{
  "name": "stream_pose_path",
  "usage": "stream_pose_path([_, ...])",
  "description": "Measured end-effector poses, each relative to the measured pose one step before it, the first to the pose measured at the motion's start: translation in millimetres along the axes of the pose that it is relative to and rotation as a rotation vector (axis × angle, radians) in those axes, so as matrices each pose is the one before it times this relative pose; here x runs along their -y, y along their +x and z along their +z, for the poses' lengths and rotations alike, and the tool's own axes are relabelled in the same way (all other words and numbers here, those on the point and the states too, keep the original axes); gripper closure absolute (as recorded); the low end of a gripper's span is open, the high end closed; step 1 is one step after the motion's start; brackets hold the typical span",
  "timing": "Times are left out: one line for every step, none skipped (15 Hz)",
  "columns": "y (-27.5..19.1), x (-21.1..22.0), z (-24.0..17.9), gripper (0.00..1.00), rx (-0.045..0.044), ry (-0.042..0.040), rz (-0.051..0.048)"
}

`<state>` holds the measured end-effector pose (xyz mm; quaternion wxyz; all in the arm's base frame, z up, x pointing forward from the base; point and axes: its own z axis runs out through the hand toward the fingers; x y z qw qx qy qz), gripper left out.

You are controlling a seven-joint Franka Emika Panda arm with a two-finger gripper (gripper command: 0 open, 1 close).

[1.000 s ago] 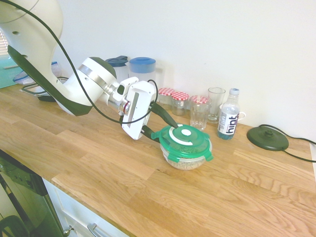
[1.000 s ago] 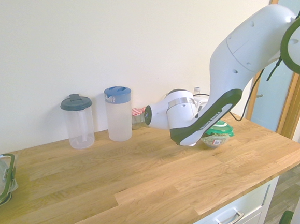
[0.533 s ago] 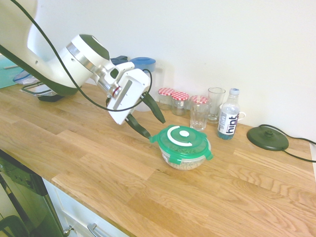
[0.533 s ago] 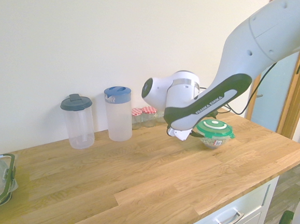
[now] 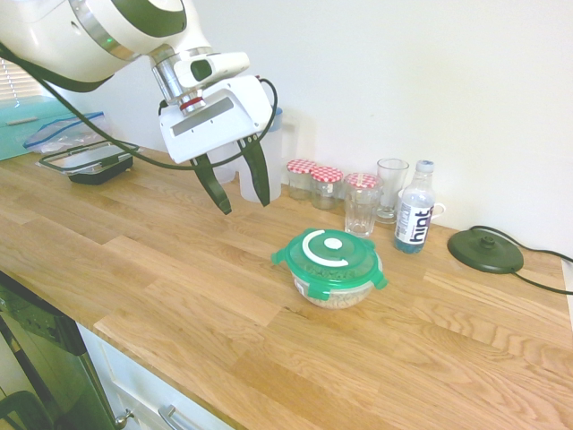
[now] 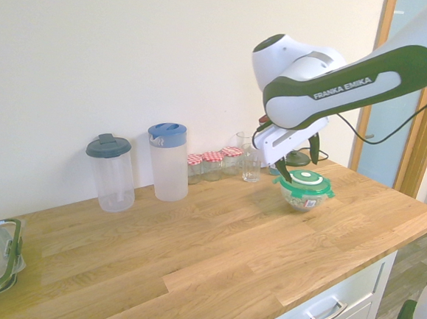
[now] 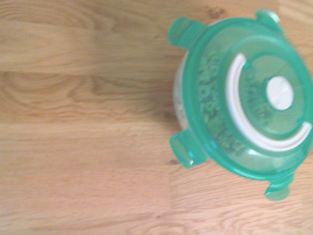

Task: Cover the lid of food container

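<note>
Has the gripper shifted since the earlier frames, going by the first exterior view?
Yes. The gripper has moved up and away from the green lid, towards the picture's left; the lid shows no shift against the bottle.

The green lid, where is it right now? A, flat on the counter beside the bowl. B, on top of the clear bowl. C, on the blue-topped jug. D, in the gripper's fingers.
B: the green lid sits over the clear bowl, and the open gripper hangs apart from it, holding nothing.
</note>
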<state>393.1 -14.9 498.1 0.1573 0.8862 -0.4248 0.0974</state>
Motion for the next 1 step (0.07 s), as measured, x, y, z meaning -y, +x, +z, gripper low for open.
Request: stream_pose_path([-6.76,-11.11,0.59,0.0,0.03379,0.05313,-0.00068])
